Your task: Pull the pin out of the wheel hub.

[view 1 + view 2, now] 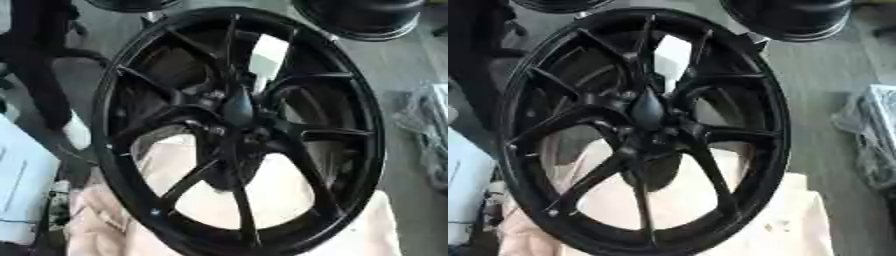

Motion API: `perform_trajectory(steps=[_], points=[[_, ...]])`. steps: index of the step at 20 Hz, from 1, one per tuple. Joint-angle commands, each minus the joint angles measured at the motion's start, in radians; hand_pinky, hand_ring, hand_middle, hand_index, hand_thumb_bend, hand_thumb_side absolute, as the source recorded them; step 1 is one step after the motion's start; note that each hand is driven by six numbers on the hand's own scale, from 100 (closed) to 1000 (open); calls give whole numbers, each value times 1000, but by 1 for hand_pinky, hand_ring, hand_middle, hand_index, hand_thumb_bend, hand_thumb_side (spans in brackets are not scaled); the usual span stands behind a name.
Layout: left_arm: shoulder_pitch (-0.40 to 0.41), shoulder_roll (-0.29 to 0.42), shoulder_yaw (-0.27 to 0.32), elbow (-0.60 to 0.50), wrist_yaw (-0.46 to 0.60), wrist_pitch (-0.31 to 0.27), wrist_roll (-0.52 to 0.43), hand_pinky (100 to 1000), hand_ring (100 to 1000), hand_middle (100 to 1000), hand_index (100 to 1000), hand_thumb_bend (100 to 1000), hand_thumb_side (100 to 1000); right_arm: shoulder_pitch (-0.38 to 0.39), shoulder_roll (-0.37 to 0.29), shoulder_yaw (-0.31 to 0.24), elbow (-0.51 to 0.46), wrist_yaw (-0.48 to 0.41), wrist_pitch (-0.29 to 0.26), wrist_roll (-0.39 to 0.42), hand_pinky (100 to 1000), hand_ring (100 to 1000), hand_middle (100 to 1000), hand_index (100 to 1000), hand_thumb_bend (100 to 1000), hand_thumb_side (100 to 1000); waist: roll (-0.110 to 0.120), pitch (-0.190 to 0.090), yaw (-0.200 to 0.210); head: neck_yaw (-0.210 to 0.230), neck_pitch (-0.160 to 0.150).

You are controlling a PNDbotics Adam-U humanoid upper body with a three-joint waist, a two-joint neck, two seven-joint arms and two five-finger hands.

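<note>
A large black wheel (236, 130) with thin spokes stands tilted on a cream cloth (798, 220) and fills both views. At its hub (651, 131) a dark, pointed, pin-like piece (237, 107) sticks out toward me, just above the ring of bolt holes. A white block shows between the upper spokes. Neither of my hands shows in either view. A person's leg in black trousers runs down the left side to a white shoe beside the rim.
Two more dark wheels or tyres (363, 17) lie at the top edge. A white panel (22, 185) sits at the lower left. A clear plastic-wrapped bundle (877, 135) lies on the grey floor at the right.
</note>
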Motion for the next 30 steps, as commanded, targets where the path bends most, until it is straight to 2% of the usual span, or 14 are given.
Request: perform_trajectory(steps=[1, 8, 15, 24, 30], points=[[-7, 25, 8, -16, 1, -1, 2, 595, 804, 735, 711, 342, 644, -13, -33, -16, -12, 6, -2, 1, 867, 760, 699, 812, 336, 406, 6, -25, 1, -1, -7], [-7, 25, 8, -16, 2, 0, 2, 595, 804, 734, 711, 343, 643, -12, -35, -12, -17, 10, -5, 6, 867, 761, 700, 812, 344, 406, 4, -25, 4, -3, -6], [-11, 23, 8, -15, 7, -1, 3, 595, 805, 735, 712, 346, 641, -20, -23, 24, -54, 54, -28, 42, 863, 768, 709, 813, 390, 405, 2, -24, 11, -16, -15], [-14, 21, 6, -15, 12, 1, 2, 595, 805, 734, 711, 347, 640, -52, 37, 86, -45, 111, -68, 111, 863, 775, 721, 822, 452, 348, 5, -23, 17, -28, -22], [-16, 19, 5, -13, 13, 2, 1, 595, 805, 734, 710, 348, 639, -62, 71, 116, -18, 144, -100, 138, 862, 774, 721, 823, 462, 322, 4, -23, 20, -27, -20]])
